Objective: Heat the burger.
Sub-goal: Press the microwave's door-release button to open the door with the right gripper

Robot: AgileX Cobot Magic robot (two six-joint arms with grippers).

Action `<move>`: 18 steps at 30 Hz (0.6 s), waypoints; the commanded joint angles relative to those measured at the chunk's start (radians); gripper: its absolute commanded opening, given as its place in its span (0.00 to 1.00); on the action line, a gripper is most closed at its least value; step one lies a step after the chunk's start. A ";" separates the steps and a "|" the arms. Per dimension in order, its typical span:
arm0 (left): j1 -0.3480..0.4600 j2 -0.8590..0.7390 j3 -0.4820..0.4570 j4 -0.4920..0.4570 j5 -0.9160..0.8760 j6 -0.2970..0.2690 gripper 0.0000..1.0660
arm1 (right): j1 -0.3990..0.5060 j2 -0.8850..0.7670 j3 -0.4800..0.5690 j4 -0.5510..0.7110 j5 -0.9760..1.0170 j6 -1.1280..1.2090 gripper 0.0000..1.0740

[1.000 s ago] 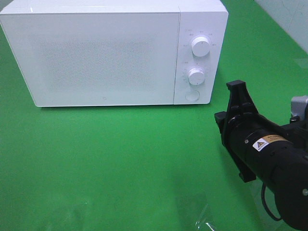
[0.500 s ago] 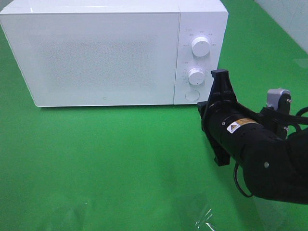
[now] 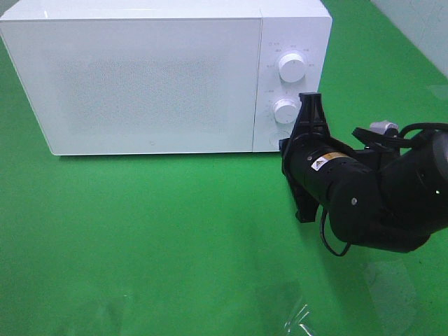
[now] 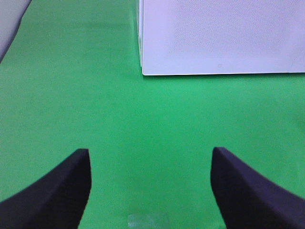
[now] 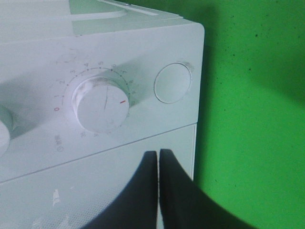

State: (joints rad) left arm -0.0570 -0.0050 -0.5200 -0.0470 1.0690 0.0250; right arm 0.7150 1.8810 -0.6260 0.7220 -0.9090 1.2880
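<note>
My left gripper (image 4: 150,151) hangs open and empty over the green cloth (image 4: 71,95), facing the boxy white microwave (image 3: 140,84) that fills the upper left of the high view, its door shut. The round, glossy-bunned burger shows nowhere; I guess it sits inside. My right gripper (image 3: 310,105), pinched shut and empty at centre right, is nearer to the control panel. The round white button (image 5: 172,82) lies just left of it, under the lower dial (image 3: 285,110).
</note>
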 commanded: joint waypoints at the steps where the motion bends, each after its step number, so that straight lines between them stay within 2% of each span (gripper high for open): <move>1: 0.002 -0.016 0.002 -0.009 0.002 -0.001 0.61 | -0.042 0.024 -0.036 -0.036 0.045 0.019 0.00; 18: 0.002 -0.016 0.002 -0.009 0.002 -0.001 0.61 | -0.114 0.132 -0.152 -0.081 0.122 0.074 0.00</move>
State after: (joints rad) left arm -0.0570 -0.0050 -0.5200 -0.0470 1.0690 0.0250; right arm 0.6080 1.9950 -0.7570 0.6580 -0.8040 1.3420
